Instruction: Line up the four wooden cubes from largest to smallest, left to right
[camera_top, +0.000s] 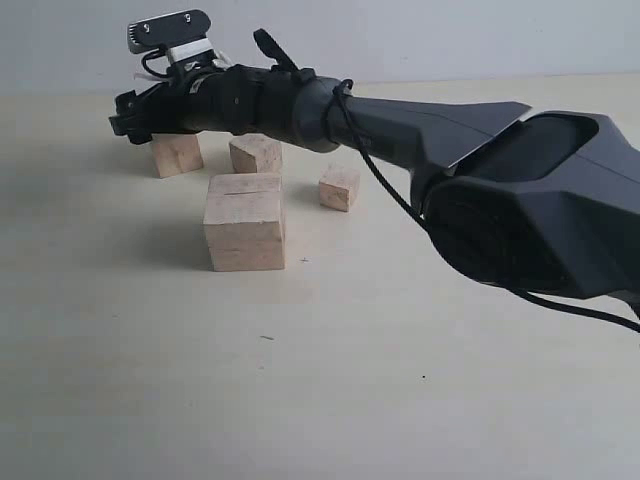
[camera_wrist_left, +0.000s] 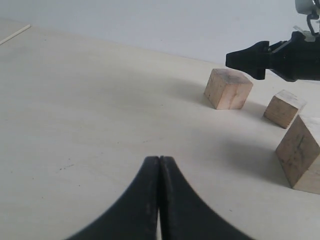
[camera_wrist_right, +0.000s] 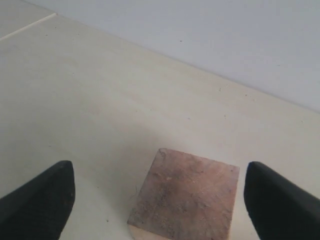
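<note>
Black right arm (camera_top: 400, 130) reaches across the pale table (camera_top: 350, 380) to the far-left cube. The right jaws are spread wide over a mid-size pale unpainted wood cube (camera_wrist_right: 185, 195), not touching it (wrist view shows a gap on each side). The left jaws are pressed together w/ nothing between, well above bare table. Largest pale wood cube w/ thin dark slit (camera_top: 245, 222) sits nearest the exterior cam, a second mid-size pale cube (camera_top: 255, 153) just behind it, and the smallest pale cube (camera_top: 339, 187) to the right. All are apart, not in a row.

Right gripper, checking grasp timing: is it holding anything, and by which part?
Nothing held: the right gripper is open, fingers flanking a wooden cube without touching.
</note>
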